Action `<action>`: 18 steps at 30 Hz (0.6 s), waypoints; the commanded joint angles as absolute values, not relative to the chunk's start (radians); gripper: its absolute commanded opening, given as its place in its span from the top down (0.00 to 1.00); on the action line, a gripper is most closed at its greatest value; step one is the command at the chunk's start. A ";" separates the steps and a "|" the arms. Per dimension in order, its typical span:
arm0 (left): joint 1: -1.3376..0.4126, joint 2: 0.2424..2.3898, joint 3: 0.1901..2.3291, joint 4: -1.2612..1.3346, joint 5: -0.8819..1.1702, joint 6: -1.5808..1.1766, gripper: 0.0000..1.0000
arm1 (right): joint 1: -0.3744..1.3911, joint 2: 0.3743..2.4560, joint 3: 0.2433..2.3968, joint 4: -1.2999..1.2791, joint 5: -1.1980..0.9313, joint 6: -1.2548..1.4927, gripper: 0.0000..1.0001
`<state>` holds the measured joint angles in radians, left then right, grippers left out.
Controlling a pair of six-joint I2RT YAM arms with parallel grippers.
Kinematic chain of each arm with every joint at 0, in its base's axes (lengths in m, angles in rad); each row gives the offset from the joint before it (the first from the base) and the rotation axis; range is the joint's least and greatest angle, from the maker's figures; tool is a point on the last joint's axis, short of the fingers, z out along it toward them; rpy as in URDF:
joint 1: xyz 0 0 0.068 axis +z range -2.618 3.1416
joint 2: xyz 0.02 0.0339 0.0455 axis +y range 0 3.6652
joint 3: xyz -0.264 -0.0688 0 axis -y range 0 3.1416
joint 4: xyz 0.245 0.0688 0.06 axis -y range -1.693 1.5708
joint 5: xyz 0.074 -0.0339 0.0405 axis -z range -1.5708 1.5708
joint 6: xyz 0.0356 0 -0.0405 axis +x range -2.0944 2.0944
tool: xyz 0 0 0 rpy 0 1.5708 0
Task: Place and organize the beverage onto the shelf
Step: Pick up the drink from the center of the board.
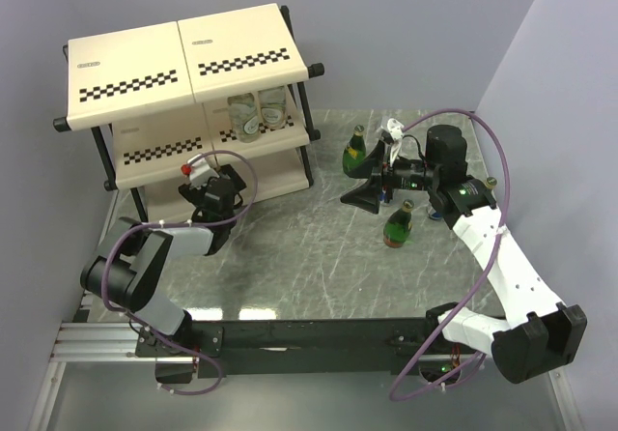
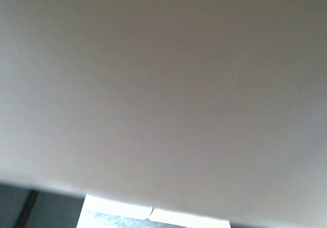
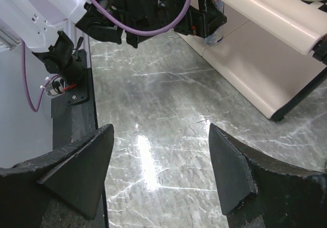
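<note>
The shelf (image 1: 126,59) is standing at the far left corner of the desk (image 1: 290,267), with two clear bottles (image 1: 259,112) sitting on its middle tier; the left tool (image 1: 201,176) is reaching in under that tier, over the bottom panel, its jaws spread wide; in the right wrist view what looks like a clear bottle (image 3: 215,38) is standing at its tips, and whether they are touching it cannot be told; the left wrist view is showing little but a blurred cream panel; the right tool (image 3: 161,133) is hovering open over bare desk toward the far right, gripping nothing; one green bottle (image 1: 355,149) is standing just beyond it, and a second green bottle (image 1: 399,226) is standing just on its near side
</note>
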<state>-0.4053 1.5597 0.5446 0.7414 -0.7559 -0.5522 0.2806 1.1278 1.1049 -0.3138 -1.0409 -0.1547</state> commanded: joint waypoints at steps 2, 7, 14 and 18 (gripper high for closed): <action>-0.410 1.560 0.589 0.634 -0.629 -0.641 0.00 | 0.270 1.100 1.104 -0.281 -1.069 -0.160 0.19; -0.410 1.554 0.618 0.563 -0.633 -0.630 0.01 | 0.268 1.100 1.103 -0.279 -1.069 -0.160 0.19; -0.410 1.526 0.611 0.558 -0.615 -0.608 0.00 | 0.268 1.098 1.103 -0.278 -1.072 -0.160 0.19; -0.410 1.502 0.609 0.549 -0.591 -0.577 0.00 | 0.267 1.098 1.103 -0.278 -1.074 -0.160 0.19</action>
<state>-0.4023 1.5227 0.5838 0.5919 -0.7380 -0.5774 0.2768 1.1278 1.1049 -0.3138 -1.0454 -0.1547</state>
